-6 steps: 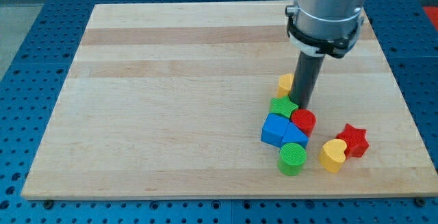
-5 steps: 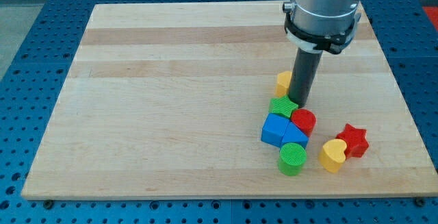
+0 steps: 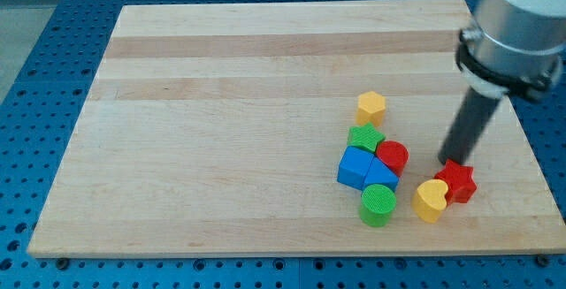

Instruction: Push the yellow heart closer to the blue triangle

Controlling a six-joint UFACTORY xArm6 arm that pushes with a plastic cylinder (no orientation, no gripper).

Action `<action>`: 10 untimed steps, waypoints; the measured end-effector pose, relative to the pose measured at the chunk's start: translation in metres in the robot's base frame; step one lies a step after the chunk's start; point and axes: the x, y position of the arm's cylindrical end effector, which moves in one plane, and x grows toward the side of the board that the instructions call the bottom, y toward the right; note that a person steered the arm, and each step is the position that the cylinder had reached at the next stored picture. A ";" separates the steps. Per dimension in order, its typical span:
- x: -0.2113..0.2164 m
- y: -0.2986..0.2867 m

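The yellow heart lies near the view's bottom right, touching the red star on its right. The blue triangle sits to the heart's left in a tight cluster, with a small gap between the two. My tip is down on the board just above the red star's upper left point, above and right of the heart.
The cluster also holds a blue cube, a green star, a red cylinder and a green cylinder. A yellow hexagon stands alone above them. The wooden board's right edge is close by.
My tip has moved from beside the green star and yellow hexagon to the right and down, to the red star's upper left. No block has moved.
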 end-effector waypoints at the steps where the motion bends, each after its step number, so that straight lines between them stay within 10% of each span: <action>1: 0.005 0.002; 6: 0.063 0.054; 10: 0.032 -0.084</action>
